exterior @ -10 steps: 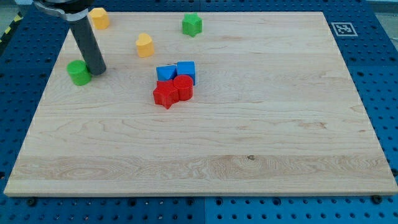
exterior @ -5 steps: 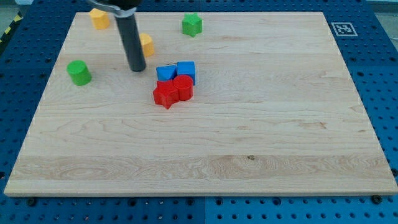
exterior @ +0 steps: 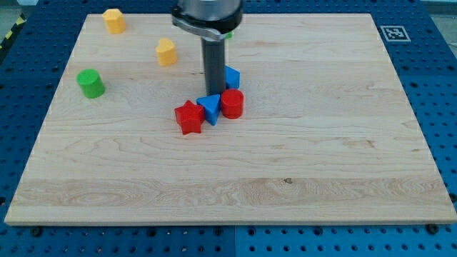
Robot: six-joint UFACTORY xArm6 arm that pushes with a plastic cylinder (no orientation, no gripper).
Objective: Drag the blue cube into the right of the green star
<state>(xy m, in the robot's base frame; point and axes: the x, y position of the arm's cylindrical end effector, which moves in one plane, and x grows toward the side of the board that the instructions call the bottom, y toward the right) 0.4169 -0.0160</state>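
My tip [exterior: 213, 93] stands in the middle of the block cluster, just left of the blue cube [exterior: 232, 76], which the rod partly hides. A blue triangular block [exterior: 210, 108] lies right below the tip, between a red star [exterior: 188, 117] on its left and a red cylinder [exterior: 232, 103] on its right. The green star [exterior: 228, 33] is at the view's top, almost wholly hidden behind the rod's holder; only a sliver of green shows.
A green cylinder [exterior: 91, 83] sits at the view's left. Two yellow blocks lie at the upper left: one [exterior: 166, 52] nearer the middle, one [exterior: 113, 20] by the top edge. A marker tag [exterior: 393, 32] is at the top right corner.
The rod moved right from beside the yellow block into the cluster. The blue triangular block was pushed down between the red blocks, which spread apart; the blue cube shifted right.
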